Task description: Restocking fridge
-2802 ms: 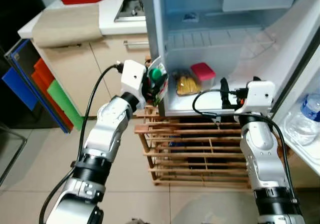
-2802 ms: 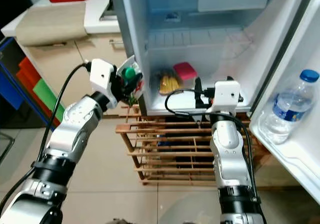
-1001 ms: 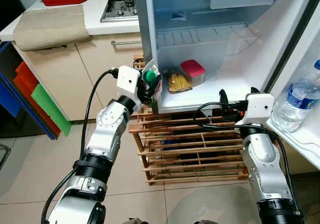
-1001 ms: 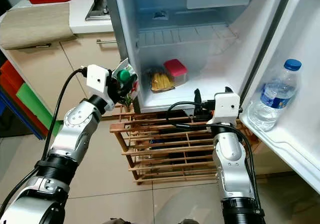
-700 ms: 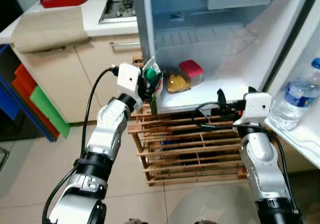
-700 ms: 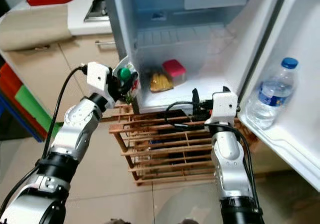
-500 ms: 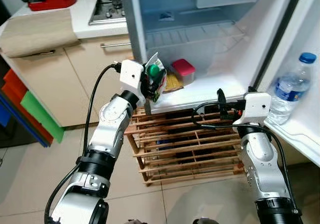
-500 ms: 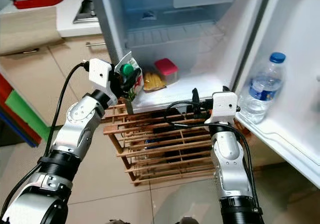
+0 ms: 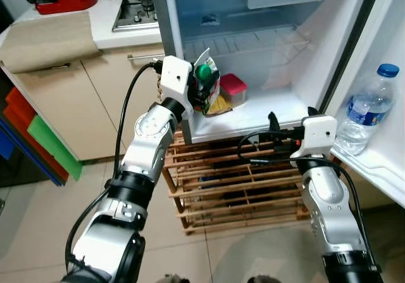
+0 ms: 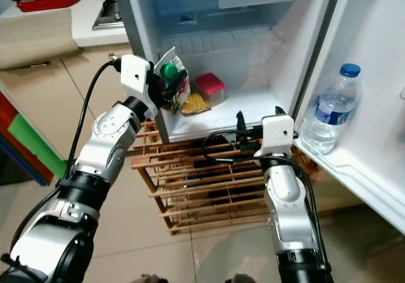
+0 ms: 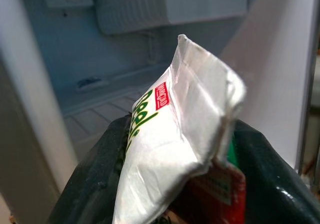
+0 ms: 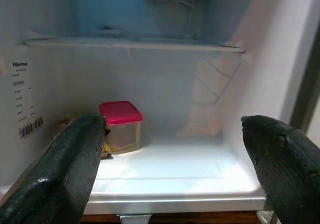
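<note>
My left gripper [image 9: 205, 90] is shut on a white pouch [image 9: 207, 79] with green lettering and a green cap, held at the left edge of the open fridge [image 9: 253, 17], just above its bottom shelf [image 9: 272, 109]. In the left wrist view the pouch [image 11: 180, 129] sits between both black fingers [image 11: 92, 184]. A red-lidded container [image 9: 233, 88] and a yellow packet [image 9: 219, 106] rest at the shelf's back left. My right gripper [image 12: 175, 164] is open in front of the shelf's front edge, level with it, nothing between its fingers [image 12: 70, 169].
A water bottle [image 9: 366, 111] stands in the open door's shelf [image 9: 373, 166] on the right. A wooden slatted rack [image 9: 253, 182] sits under the fridge. Left of the fridge are a counter [image 9: 114, 33] with a beige cloth [image 9: 44, 39] and cabinet fronts.
My left gripper has carried the pouch up and to the right, from beside the fridge's left wall to inside the opening. My right gripper shifted slightly right.
</note>
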Robot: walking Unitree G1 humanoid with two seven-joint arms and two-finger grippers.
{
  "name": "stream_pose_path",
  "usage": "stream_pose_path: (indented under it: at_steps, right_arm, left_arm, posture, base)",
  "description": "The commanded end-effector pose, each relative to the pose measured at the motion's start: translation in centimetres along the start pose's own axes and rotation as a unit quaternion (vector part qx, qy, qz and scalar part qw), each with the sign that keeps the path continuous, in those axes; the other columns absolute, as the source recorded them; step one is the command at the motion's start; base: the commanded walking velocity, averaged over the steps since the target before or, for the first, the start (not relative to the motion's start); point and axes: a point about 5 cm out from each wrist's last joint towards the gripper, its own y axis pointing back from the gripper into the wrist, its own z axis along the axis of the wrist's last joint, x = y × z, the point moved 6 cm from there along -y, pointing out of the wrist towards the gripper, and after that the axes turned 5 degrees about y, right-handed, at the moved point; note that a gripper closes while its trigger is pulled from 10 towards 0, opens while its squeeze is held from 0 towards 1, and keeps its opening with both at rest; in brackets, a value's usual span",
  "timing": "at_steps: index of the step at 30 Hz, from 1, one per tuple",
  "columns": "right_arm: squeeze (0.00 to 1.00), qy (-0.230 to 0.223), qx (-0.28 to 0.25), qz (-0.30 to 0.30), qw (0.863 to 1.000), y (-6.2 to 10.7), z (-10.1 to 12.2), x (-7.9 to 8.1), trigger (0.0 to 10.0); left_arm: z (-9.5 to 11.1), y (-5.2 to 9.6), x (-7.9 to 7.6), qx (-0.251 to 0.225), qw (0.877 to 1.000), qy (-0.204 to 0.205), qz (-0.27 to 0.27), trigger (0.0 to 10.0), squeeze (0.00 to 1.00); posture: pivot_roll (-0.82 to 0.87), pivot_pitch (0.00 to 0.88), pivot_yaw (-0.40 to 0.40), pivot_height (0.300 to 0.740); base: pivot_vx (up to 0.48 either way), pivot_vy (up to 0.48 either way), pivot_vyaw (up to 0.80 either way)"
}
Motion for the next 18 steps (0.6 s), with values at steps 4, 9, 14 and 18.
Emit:
stream_pose_path:
  at_steps: [4, 9, 14, 18]
  right_arm:
    - [0.00, -0.006, 0.012, -0.011, 1.000, 0.6, -0.3, -0.4, 10.0]
    - [0.00, 0.000, 0.008, -0.023, 1.000, 0.5, 0.1, -0.9, 10.0]
    - [0.00, 0.007, 0.003, -0.012, 1.000, 0.4, 0.5, -0.4, 10.0]
    - [0.00, 0.007, 0.003, -0.009, 1.000, 0.4, 0.6, -0.3, 10.0]
  left_arm:
    - [-0.7, -0.1, -0.6, 0.011, 1.000, 0.004, -0.009, 10.0, 0.00]
    - [-0.8, -0.2, -3.4, 0.006, 0.998, 0.016, -0.065, 10.0, 0.00]
    - [-0.4, -0.8, -3.8, 0.000, 0.998, 0.037, -0.059, 10.0, 0.00]
    - [-0.5, -0.9, -3.4, 0.001, 0.998, 0.052, -0.046, 10.0, 0.00]
  posture:
    - [-0.19, 0.000, 0.136, 0.671]
    - [-0.19, 0.000, 0.133, 0.671]
    - [-0.19, 0.000, 0.128, 0.671]
    - [-0.19, 0.000, 0.124, 0.671]
  base:
    - [0.000, 0.000, -0.48]
    - [0.192, 0.000, -0.31]
    - [0.476, 0.000, 0.00]
    - [0.438, 0.068, 0.00]
